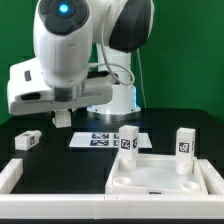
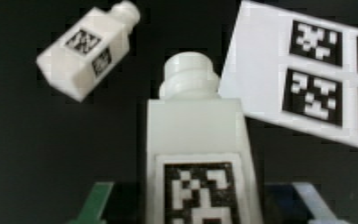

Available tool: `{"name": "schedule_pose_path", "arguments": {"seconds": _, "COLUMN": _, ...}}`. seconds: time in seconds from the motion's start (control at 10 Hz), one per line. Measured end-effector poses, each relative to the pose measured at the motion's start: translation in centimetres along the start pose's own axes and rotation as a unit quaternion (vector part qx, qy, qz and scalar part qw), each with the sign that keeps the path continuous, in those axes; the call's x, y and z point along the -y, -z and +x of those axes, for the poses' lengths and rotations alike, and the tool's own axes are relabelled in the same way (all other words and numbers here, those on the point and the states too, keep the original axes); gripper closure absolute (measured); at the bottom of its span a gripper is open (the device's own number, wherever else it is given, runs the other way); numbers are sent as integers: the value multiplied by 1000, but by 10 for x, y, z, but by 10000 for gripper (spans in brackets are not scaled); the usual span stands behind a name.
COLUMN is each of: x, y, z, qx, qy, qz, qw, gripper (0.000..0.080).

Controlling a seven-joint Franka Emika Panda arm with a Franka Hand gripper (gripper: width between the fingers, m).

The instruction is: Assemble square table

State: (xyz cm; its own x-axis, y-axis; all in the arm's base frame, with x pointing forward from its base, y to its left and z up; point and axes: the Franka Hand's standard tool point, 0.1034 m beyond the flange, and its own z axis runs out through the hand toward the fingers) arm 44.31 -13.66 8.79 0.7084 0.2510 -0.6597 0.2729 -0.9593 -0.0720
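Note:
My gripper [image 1: 64,110] is shut on a white leg [image 2: 194,150], held above the table; its tag faces the wrist camera and its peg end points away. In the wrist view the fingers [image 2: 101,200] flank the leg and the gripper [image 2: 202,205] sits at the frame's lower edge. A second leg [image 1: 30,140] lies on the black table at the exterior view's left; it also shows in the wrist view [image 2: 87,50]. The square tabletop [image 1: 160,180] lies at the front right with two legs [image 1: 127,140] [image 1: 185,142] upright at its far corners.
The marker board [image 1: 105,140] lies flat at the table's middle and shows in the wrist view [image 2: 318,70]. A long white bar [image 1: 10,176] edges the workspace at the exterior view's front. The robot base [image 1: 122,98] stands behind.

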Motion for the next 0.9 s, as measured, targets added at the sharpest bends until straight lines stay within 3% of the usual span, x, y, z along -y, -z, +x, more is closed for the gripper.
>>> {"name": "schedule_pose_path", "arguments": {"seconds": 0.2, "x": -1, "y": 4, "z": 2, "qx": -53, "qy": -1, "qz": -7, "qw": 999, "gripper": 511}}
{"name": "schedule_pose_path", "arguments": {"seconds": 0.4, "x": 19, "y": 50, "z": 19, "qx": -124, "qy": 1, "qz": -15, "qw": 992, "gripper": 510}}
{"name": "schedule_pose_path", "arguments": {"seconds": 0.5, "x": 34, "y": 72, "z": 29, "qx": -158, "qy": -16, "qz": -10, "qw": 987, "gripper": 509}}
{"name": "schedule_pose_path", "arguments": {"seconds": 0.6, "x": 52, "y": 94, "z": 36, "qx": -185, "qy": -59, "qz": 8, "qw": 981, "gripper": 509}}
{"name": "schedule_pose_path", "arguments": {"seconds": 0.7, "x": 59, "y": 114, "z": 48, "qx": -229, "qy": -70, "qz": 16, "qw": 971, "gripper": 509}}
{"name": "schedule_pose_path", "arguments": {"seconds": 0.8, "x": 53, "y": 110, "z": 49, "qx": -264, "qy": -61, "qz": 3, "qw": 963, "gripper": 509}}
{"name": "schedule_pose_path", "arguments": {"seconds": 0.9, "x": 53, "y": 106, "z": 46, "qx": -278, "qy": -63, "qz": 1, "qw": 958, "gripper": 509}}
